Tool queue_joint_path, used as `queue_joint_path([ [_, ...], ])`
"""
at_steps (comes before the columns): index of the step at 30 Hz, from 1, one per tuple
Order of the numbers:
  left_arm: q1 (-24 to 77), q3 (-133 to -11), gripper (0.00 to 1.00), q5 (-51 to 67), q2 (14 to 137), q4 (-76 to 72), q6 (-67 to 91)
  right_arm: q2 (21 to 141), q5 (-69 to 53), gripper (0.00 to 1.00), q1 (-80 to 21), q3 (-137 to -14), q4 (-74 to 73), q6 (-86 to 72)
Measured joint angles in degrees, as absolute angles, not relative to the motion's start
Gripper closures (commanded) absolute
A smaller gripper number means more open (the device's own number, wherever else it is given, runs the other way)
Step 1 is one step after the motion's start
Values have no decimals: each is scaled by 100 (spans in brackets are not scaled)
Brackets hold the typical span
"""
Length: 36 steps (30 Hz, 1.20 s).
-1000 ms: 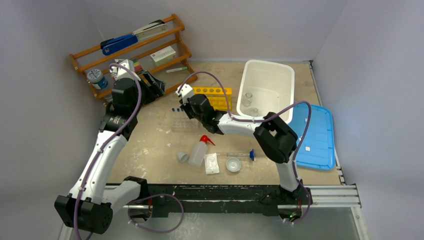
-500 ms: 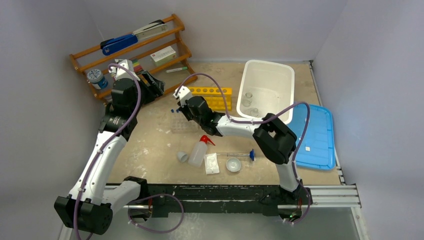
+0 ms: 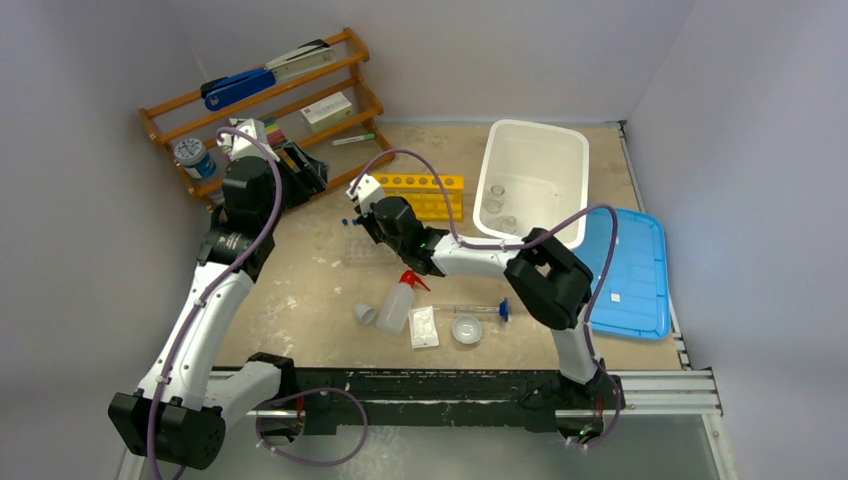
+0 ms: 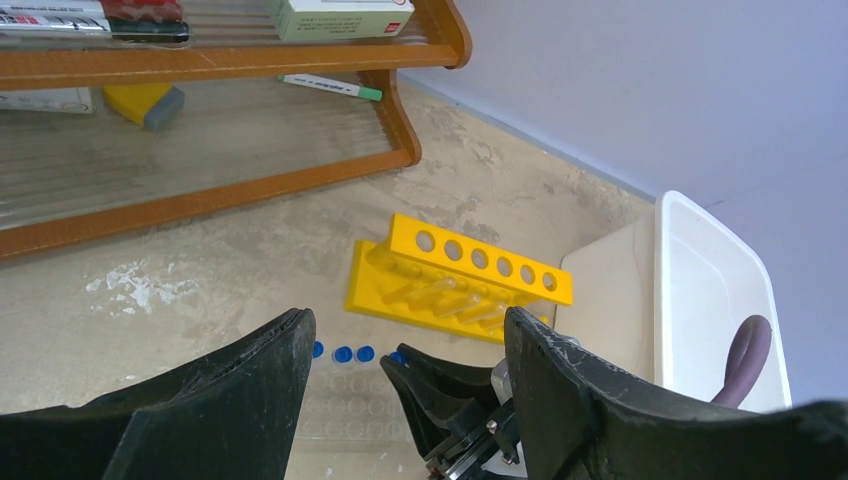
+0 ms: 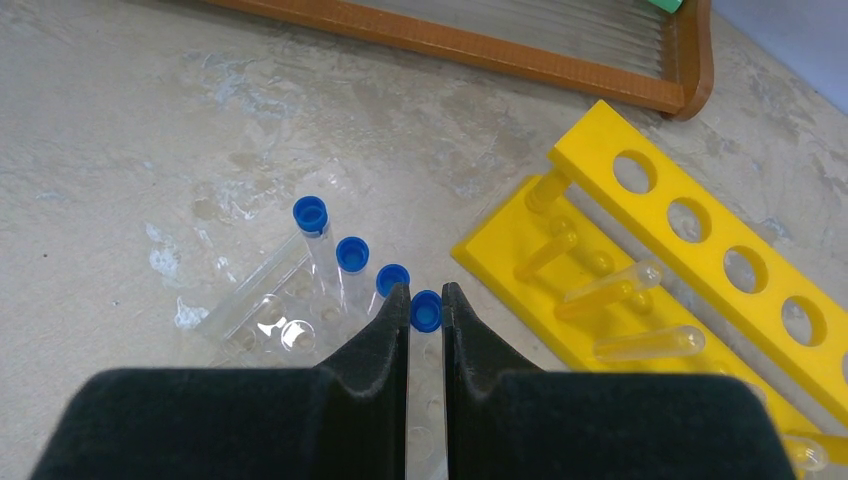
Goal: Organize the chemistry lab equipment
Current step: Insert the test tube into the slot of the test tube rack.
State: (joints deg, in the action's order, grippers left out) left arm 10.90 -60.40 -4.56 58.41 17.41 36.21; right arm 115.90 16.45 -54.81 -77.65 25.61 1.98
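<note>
My right gripper [image 3: 360, 216] [image 5: 426, 292] is shut on a blue-capped clear tube [image 5: 426, 311], holding it upright at the back row of the clear tube tray [image 3: 368, 249] [image 5: 262, 318]. Three other blue-capped tubes [image 5: 352, 254] stand in that row to its left. The yellow six-hole rack [image 3: 430, 194] [image 5: 690, 262] lies just right of the tray. My left gripper [image 3: 308, 170] [image 4: 405, 322] is open and empty, hovering by the wooden shelf. The white squeeze bottle with red nozzle [image 3: 398, 303], a small flask [image 3: 366, 314], a glass dish [image 3: 467, 329] and another tube [image 3: 478, 309] lie nearer the front.
A white bin [image 3: 536, 126] at the back right holds small glass flasks [image 3: 497, 206]. A blue lid [image 3: 630, 270] lies to its right. A white packet [image 3: 423, 327] lies by the bottle. The wooden shelf [image 3: 270, 100] with stapler and boxes stands at the back left.
My right gripper has hardly moved at the back edge of the clear tray, still holding the tube. The left arm has not moved.
</note>
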Motion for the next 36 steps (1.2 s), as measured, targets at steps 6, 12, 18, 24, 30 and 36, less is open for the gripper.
queue_joint_path([
  [6, 1090, -6038, 32, -475, 5837, 1730, 3623, 11590, 1767, 97, -5535, -7686, 2694, 209],
  [12, 1090, -6027, 32, -475, 5837, 1726, 3625, 11587, 1863, 96, -5561, -7636, 2779, 202],
  [18, 1090, -6027, 32, -475, 5837, 1726, 3625, 11587, 1887, 99, -5566, -7636, 2779, 202],
  [24, 1090, -6027, 32, -475, 5837, 1726, 3627, 11587, 2012, 100, -5594, -7636, 2777, 202],
  [30, 1090, -6027, 32, -475, 5837, 1726, 3629, 11587, 2067, 100, -5599, -7636, 2773, 200],
  [36, 1090, -6027, 32, -475, 5837, 1726, 3629, 11587, 2156, 100, -5599, -7638, 2768, 202],
])
